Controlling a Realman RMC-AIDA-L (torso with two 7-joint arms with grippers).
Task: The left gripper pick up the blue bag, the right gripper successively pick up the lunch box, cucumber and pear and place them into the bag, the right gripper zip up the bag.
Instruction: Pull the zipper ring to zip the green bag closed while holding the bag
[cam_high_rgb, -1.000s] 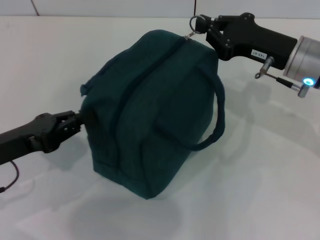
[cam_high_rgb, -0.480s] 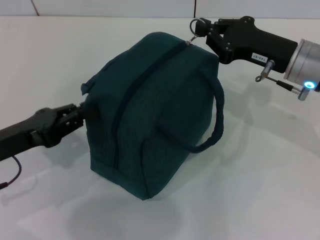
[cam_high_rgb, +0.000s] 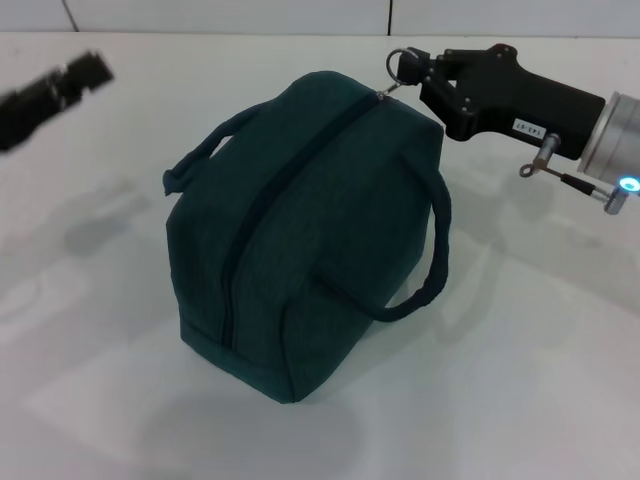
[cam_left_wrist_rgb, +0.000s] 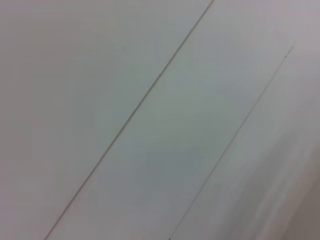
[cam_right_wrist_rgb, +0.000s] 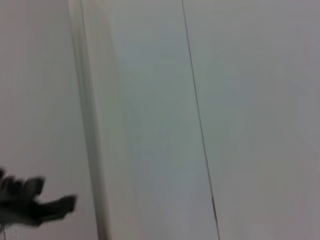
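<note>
Blue bag (cam_high_rgb: 300, 240) is sitting upright mid-worktop (cam_high_rgb: 520, 380), zipper line reading shut along the whole top, both loop handles hanging free. Lunch box, cucumber and pear aren't visible anywhere; my guess is they're inside.

Right gripper (cam_high_rgb: 412, 68) is sitting at the far end of the zipper, fingers clamped on the metal ring pull (cam_high_rgb: 400, 62). The pull is at the end of its track, at the bag's far top corner. Judging from that, the zip-up step is finishing or just done.

Left gripper (cam_high_rgb: 62, 88) is hanging at the far left, well apart from the bag and touching nothing. It's blurred in the head view, so can't tell whether its fingers are apart or together. It also shows faintly in the right wrist view (cam_right_wrist_rgb: 35, 205), no clearer there. Left wrist view is showing only bare pale panels.

Next move, as I read it: left gripper needs to move in and close on the bag's top handle before right fingers let go of the ring, since nothing is bracing the bag.
</note>
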